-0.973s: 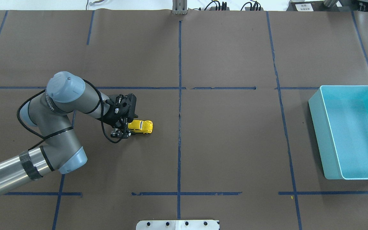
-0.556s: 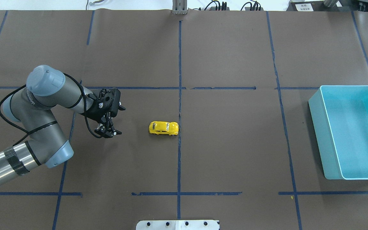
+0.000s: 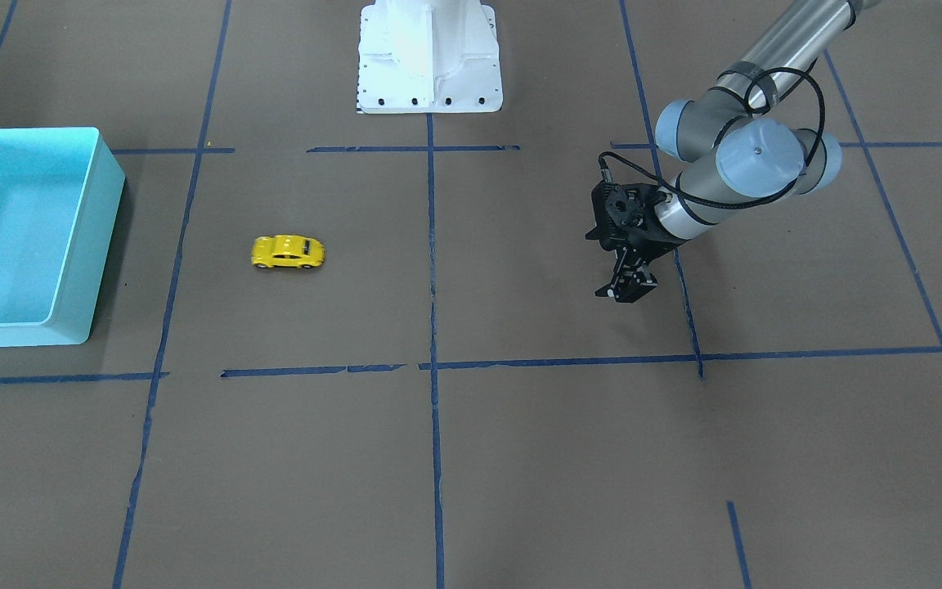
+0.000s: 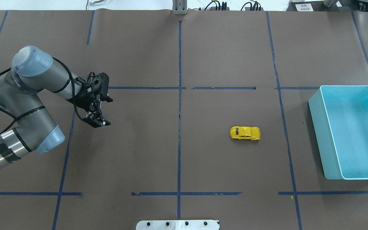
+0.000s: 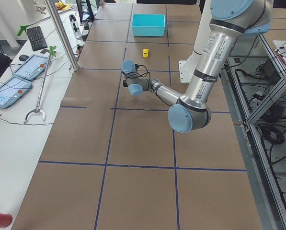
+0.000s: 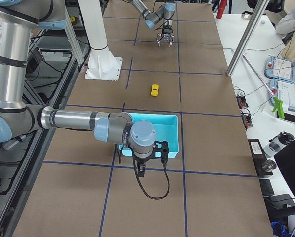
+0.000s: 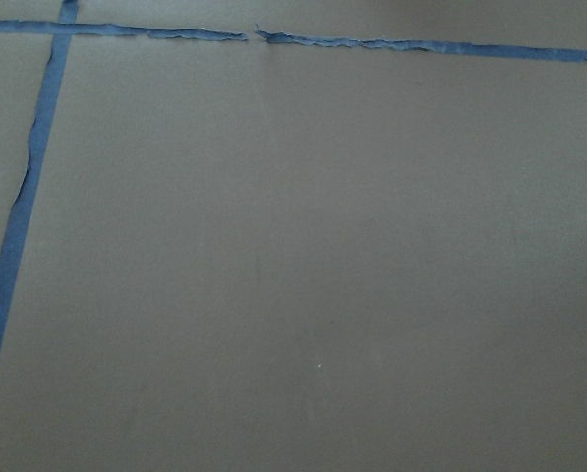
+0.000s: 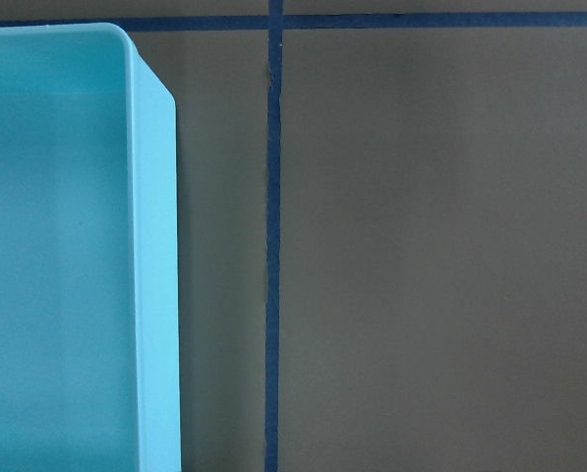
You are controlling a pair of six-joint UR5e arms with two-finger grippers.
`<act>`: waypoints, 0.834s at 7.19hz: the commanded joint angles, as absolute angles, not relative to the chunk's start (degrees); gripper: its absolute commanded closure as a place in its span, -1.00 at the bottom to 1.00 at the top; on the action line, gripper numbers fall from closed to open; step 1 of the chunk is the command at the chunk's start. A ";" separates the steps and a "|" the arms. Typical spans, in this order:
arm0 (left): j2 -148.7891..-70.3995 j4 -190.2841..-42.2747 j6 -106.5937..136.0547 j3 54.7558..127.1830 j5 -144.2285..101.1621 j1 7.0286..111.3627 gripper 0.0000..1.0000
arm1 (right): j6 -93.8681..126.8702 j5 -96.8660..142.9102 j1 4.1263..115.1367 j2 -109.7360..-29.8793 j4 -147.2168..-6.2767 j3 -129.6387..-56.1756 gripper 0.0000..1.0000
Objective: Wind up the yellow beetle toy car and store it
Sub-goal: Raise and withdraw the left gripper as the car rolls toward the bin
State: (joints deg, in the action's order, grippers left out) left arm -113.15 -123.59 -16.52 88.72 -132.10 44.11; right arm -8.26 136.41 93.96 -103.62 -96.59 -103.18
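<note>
**A:** Where is the yellow beetle toy car (image 4: pixel 244 133)?

**B:** On the tabletop (image 4: pixel 203 153), on its wheels. It is near the turquoise bin (image 4: pixel 322 127) but not in it.

**A:** Who holds it?

**B:** Nobody. The left gripper (image 4: pixel 98 123) is far off, wide open and empty. The right gripper (image 6: pixel 143 168) hangs by the bin, and it is wide open.

**A:** How to store it well?

**B:** I think: come straight down, pinch its long sides softly, lift, and let go low inside the bin.

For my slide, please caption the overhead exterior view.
Yellow beetle toy car sits free between open left gripper and turquoise bin.
</note>
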 commanded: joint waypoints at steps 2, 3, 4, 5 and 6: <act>-114.96 -92.45 -13.20 100.52 -132.10 48.49 -1.00 | -8.26 136.32 93.96 -103.10 -96.59 -103.27 -1.00; -114.79 -90.20 -9.27 100.72 -132.01 50.43 -0.99 | -8.26 136.32 93.96 -103.01 -96.59 -103.62 -1.00; -114.61 -87.91 -5.14 100.72 -132.01 53.15 -0.99 | -8.17 136.14 93.96 -103.01 -96.59 -103.54 -1.00; -114.52 -84.58 -1.36 100.72 -131.92 55.87 -0.99 | -8.00 136.14 93.96 -103.01 -96.59 -103.62 -1.00; -114.26 -82.98 1.03 100.72 -132.01 58.60 -0.99 | -7.39 136.75 93.96 -103.18 -96.68 -104.06 -1.00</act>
